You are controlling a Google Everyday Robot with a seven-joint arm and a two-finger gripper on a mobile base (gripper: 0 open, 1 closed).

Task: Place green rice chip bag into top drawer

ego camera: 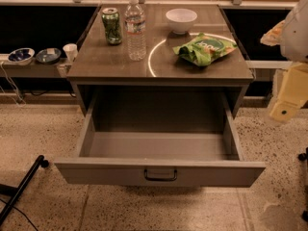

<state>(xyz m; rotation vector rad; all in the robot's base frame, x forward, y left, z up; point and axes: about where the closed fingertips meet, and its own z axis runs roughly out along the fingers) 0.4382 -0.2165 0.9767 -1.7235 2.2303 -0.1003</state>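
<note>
Bag check: green rice chip bag (204, 48) lies on cabinet top (110, 61), right side, near white bowl (181, 20); top drawer (96, 172) stands open. I see gripper (288, 97) at right edge, apart from bag, grip open.

Can (111, 26), water btl (135, 29), white bowl (181, 20).

White rounded arm shell (297, 30) at right edge; below it pale yellow blocky hand (288, 100), one dark round dot.
</note>
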